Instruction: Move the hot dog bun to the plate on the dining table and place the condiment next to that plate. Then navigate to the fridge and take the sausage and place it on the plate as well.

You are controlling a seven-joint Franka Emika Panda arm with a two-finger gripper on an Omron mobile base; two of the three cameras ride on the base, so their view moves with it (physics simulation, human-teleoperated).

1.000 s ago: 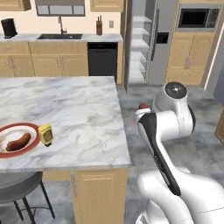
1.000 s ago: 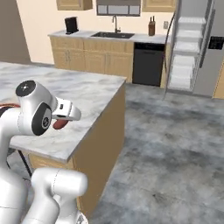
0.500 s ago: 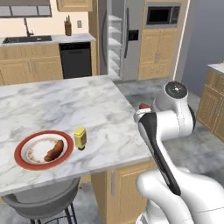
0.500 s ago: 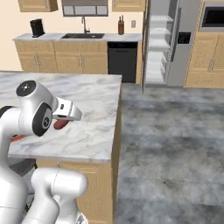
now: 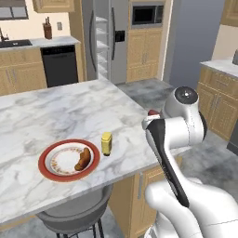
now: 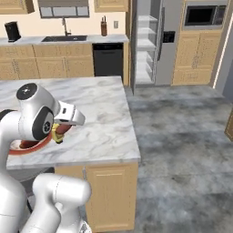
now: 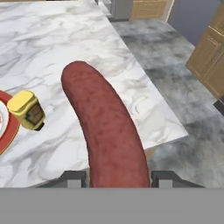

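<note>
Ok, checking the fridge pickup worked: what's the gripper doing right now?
Gripper: closed on the sausage, held above the table.

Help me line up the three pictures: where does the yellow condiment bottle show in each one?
Left base view: condiment bottle stands on the marble table, just right of the red plate.
Right base view: a yellow sliver at lower left, mostly hidden behind the arm, by the plate's rim.
Hand view: at the left edge, left of the sausage in the tool.
Shared landmark: the red plate.
</note>
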